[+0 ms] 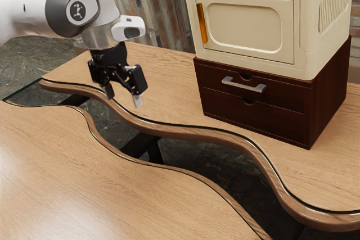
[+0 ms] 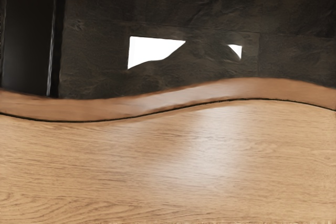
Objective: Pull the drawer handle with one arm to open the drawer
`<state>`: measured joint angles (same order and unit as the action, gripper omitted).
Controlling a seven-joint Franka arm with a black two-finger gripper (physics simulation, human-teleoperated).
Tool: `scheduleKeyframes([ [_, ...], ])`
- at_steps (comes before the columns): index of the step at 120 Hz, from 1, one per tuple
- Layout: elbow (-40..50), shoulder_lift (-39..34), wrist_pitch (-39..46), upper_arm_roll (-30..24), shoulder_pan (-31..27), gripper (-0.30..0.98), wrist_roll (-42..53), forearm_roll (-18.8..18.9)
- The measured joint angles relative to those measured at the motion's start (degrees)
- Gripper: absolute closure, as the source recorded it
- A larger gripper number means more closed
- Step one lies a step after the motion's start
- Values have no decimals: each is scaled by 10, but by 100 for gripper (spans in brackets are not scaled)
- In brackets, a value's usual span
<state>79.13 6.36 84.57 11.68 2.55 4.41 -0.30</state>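
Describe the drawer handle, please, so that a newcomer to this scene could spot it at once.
Find the big cream cabinet; beneath it sits a dark brown two-drawer chest. The silvery bar handle lies horizontally across the upper drawer. The lower drawer shows only a notch, and the cabinet's own orange handle stands upright.

From where I stand, the exterior view looks in from across the bench from the arm, set back and above the bench, slanting down across it toward the front of the drawer unit and the wall behind, with the tool in sight. The wrist view rides on the arm and peers steeply down at the bench from much closer. Both share some wavy edge and the dark floor in the gap.
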Motion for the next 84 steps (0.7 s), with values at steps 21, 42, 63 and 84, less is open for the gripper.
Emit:
scheduleKeyframes([
  [21,-27,-6,-9,2,-3,0,10,-2],
  [42,-77,-28,-26,-11,-2,0,12,-5],
  [63,-79,-26,-32,-22,18,0,-113,-25],
  [84,-69,-28,-27,-33,22,0,-275,-40],
])
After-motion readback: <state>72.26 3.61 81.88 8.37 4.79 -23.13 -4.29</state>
